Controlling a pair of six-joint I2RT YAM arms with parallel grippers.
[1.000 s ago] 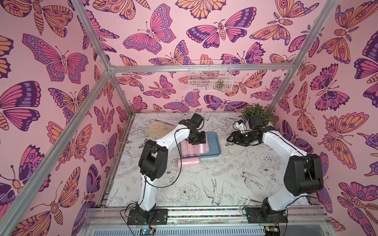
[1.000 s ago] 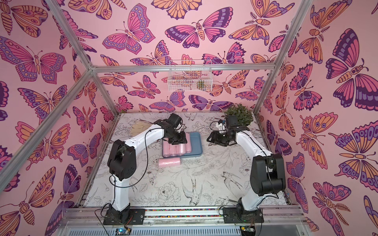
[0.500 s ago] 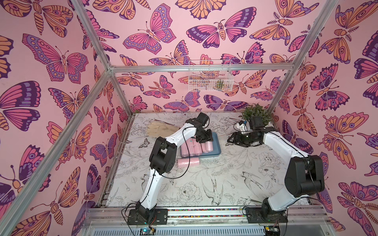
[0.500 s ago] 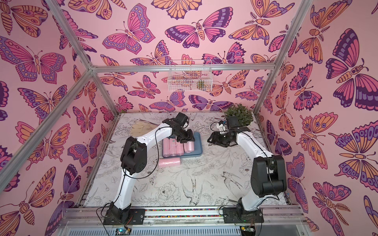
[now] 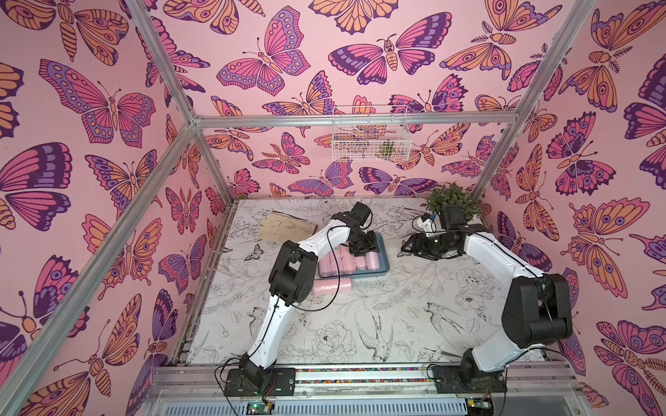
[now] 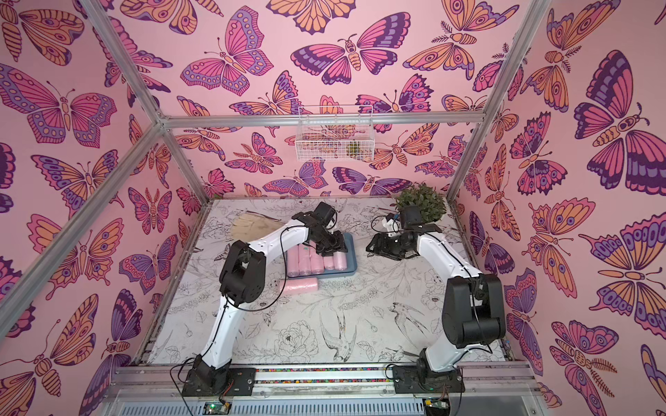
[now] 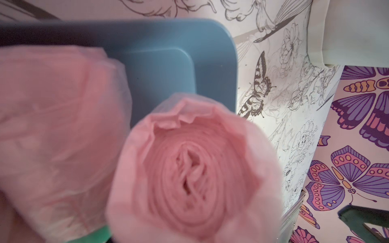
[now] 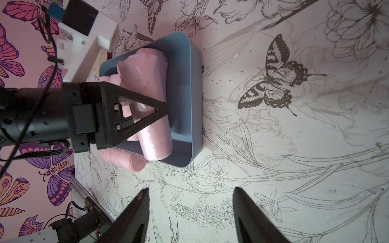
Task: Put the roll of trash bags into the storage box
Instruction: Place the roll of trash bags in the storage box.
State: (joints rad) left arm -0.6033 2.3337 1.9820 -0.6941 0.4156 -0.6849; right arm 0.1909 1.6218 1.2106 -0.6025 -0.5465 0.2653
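The slate-blue storage box [image 5: 384, 256] [image 6: 351, 256] lies mid-table with several pink rolls side by side in it. My left gripper [image 5: 365, 247] [image 8: 134, 113] is down over the box's right part. A roll of trash bags [image 7: 189, 172] sits end-on right at its jaws and hides the fingers, so it looks shut on that roll, which rests low in the box [image 8: 195, 105]. Another pink roll [image 5: 331, 287] [image 8: 126, 160] lies on the table just in front of the box. My right gripper [image 8: 190, 210] [image 5: 407, 248] hovers open over bare table to the right of the box.
A tan glove [image 5: 286, 228] lies at the back left. A potted green plant [image 5: 452, 200] stands in the back right corner behind my right arm. A white wire basket [image 5: 369, 138] hangs on the back wall. Metal frame posts line the table's sides.
My left gripper has carried the roll rightward along the box and come down over its right part. The right arm has hardly moved.
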